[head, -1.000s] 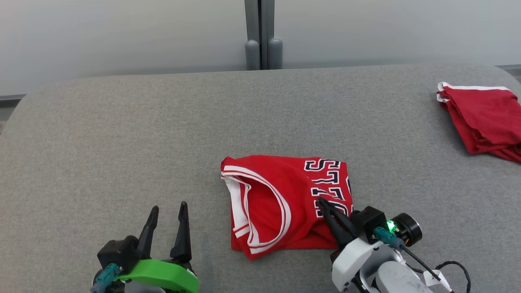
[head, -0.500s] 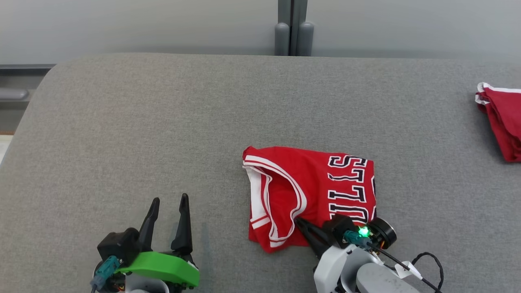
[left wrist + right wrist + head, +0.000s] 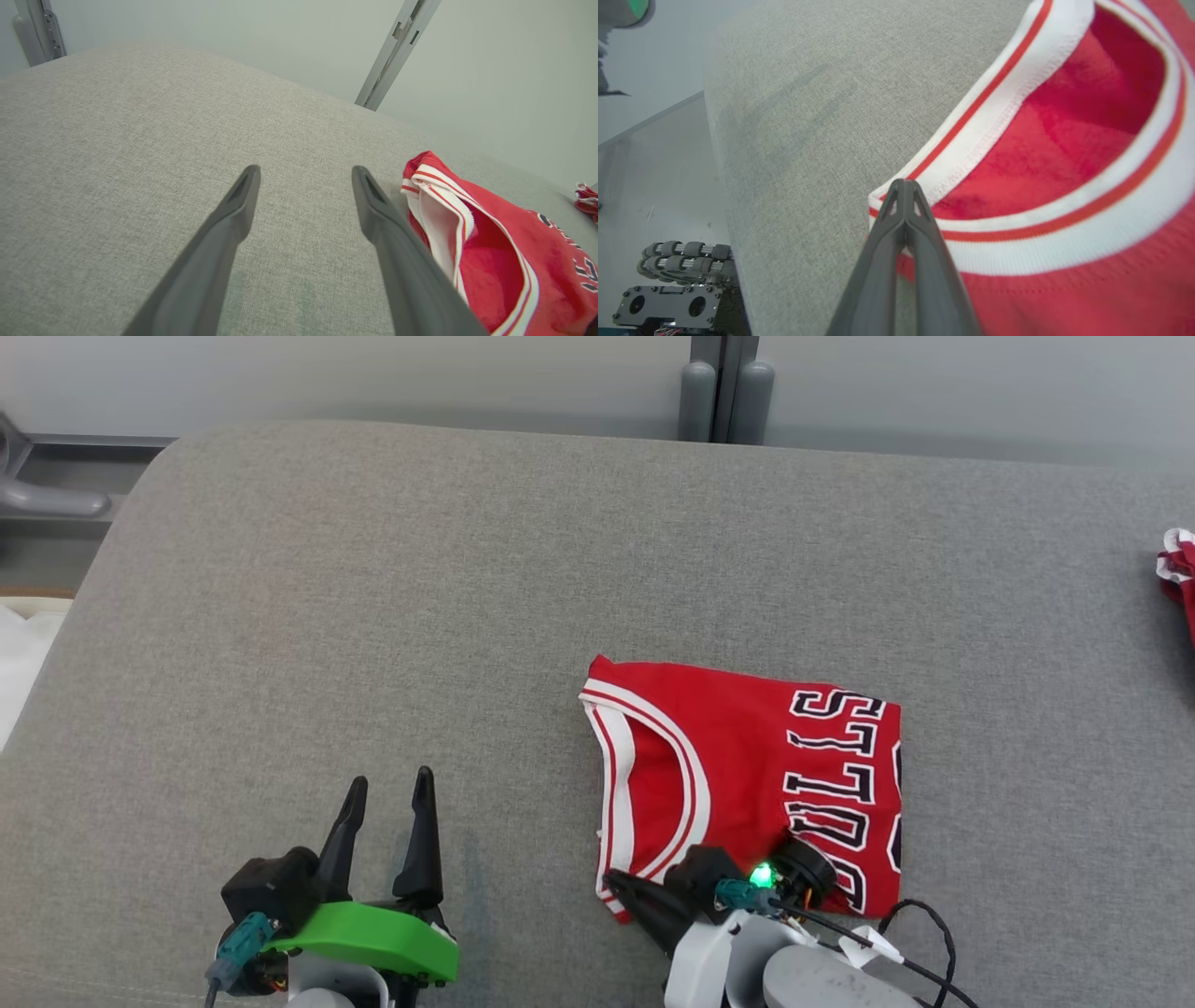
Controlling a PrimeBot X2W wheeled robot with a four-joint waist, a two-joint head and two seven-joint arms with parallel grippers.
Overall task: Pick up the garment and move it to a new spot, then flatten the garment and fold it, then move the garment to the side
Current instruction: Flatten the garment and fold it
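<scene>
Grey woven upholstery [image 3: 373, 616], rounded edge.

Head view: garment [image 3: 738, 775], red jersey folded to a rough rectangle, striped trim, block lettering. Left gripper [image 3: 391, 778], left of garment, well apart, fingers spread, empty. Right gripper [image 3: 616, 879], fingers pressed together at garment's near-left corner.

Left wrist view: tapered dark fingers [image 3: 233, 214] over bare weave beside garment.

Right wrist view: closed tips on garment's stitched trim; any pinch unclear.

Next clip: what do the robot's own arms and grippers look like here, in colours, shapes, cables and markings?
Both grippers have two long, dark, tapering fingers. The left gripper has a black base, a bright green cover and a teal connector. The right gripper has a white shell, a lit green light, a black cable and a white tag.
</scene>
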